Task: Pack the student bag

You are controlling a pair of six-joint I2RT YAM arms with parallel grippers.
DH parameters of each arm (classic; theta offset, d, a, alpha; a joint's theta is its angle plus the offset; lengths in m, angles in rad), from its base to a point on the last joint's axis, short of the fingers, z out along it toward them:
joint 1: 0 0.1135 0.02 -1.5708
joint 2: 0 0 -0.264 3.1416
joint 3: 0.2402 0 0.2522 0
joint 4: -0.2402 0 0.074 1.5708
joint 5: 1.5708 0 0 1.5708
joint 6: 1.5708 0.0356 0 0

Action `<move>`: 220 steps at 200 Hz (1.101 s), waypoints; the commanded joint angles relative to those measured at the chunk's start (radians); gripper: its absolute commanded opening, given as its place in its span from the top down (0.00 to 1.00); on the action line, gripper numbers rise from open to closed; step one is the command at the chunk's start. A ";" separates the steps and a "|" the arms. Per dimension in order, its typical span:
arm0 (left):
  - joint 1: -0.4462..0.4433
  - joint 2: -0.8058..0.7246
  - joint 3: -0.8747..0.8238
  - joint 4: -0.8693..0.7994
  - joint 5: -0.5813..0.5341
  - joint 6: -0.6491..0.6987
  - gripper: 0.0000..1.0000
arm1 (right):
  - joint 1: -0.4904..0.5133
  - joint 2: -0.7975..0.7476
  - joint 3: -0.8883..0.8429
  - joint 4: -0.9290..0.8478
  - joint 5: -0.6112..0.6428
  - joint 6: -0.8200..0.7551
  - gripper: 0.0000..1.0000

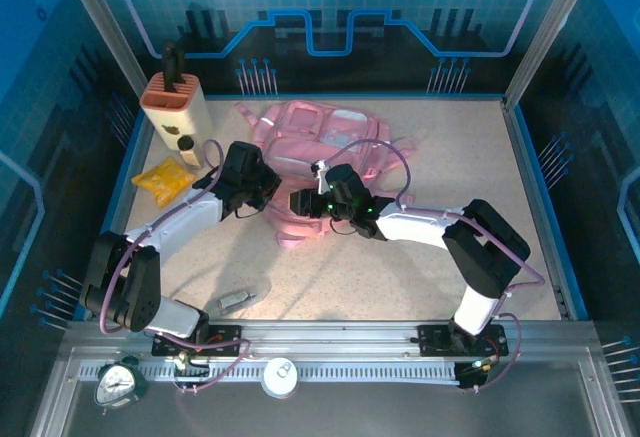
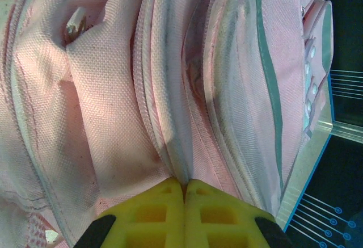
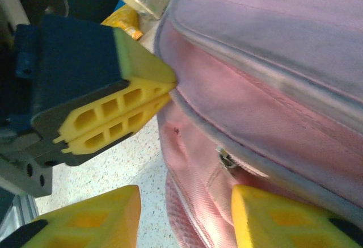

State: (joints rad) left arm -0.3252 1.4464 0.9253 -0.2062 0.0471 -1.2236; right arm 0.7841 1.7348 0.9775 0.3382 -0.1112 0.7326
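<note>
Left gripper pinching student bag, right gripper parted

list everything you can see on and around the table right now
student bag: one, pink with pale front pockets, middle of the table
holder: one, beige with an orange top and a dark handle sticking out, far left corner
packet: one, yellow, left side, just in front of the holder
small object: one, grey, near edge, left of centre; too small to identify
alarm clock: one, green, left end of the front rail
round disc: one, white, on the front rail
left gripper: one, yellow fingers, shut on a fold of the student bag
right gripper: one, yellow fingers, open at the bag's near edge
</note>
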 commanded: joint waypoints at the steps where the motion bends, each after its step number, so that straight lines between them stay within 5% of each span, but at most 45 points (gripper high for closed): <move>1: 0.006 -0.027 0.035 -0.033 -0.017 0.036 1.00 | -0.010 0.022 0.019 0.028 -0.032 -0.017 0.55; 61: 0.006 -0.034 0.035 -0.048 -0.027 0.040 1.00 | -0.023 -0.053 0.010 -0.194 0.111 -0.043 0.36; 157: -0.038 -0.073 0.038 -0.008 0.018 -0.032 1.00 | -0.032 0.029 0.033 -0.098 0.085 0.102 0.10; 220: -0.074 -0.105 0.051 -0.031 -0.006 -0.073 1.00 | 0.033 -0.010 0.020 -0.108 0.236 0.212 0.00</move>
State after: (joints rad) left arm -0.4007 1.3712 0.9508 -0.2253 0.0486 -1.2793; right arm 0.7845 1.7603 1.0119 0.2131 -0.0010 0.8993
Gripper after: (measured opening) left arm 0.049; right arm 0.995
